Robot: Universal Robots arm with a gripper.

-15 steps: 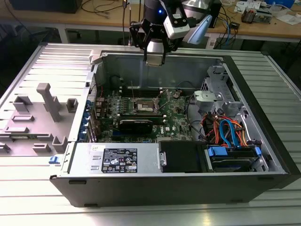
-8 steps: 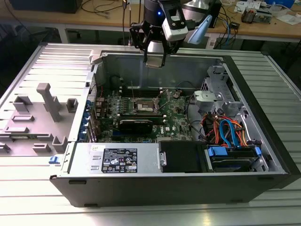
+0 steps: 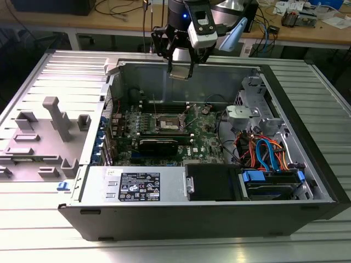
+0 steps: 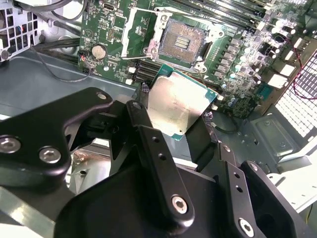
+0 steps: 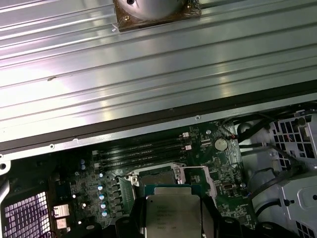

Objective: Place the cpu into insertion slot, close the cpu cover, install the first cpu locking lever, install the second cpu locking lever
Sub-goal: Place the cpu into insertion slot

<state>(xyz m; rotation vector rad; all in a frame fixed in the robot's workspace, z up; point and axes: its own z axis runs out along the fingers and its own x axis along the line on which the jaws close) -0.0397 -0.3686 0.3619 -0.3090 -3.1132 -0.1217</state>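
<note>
The slot (image 3: 171, 125) is lying open on the board (image 3: 208, 143); above, the gripper (image 3: 180, 70) is pinching the cpu (image 4: 178, 104) by its edges, and squaring it to the slot, kept level, is looking key

Hangs down from above in the exterior view, arm (image 3: 178, 15) close to vertical, wrist turned so that the gripper (image 3: 180, 70) points straight down, raised in the air. Clamps the black linkage jaws against opposite edges of the cpu (image 4: 177, 105), one jaw to each side in both wrist views, with the chip flat between them and its silver top towards the second wrist camera.
</note>
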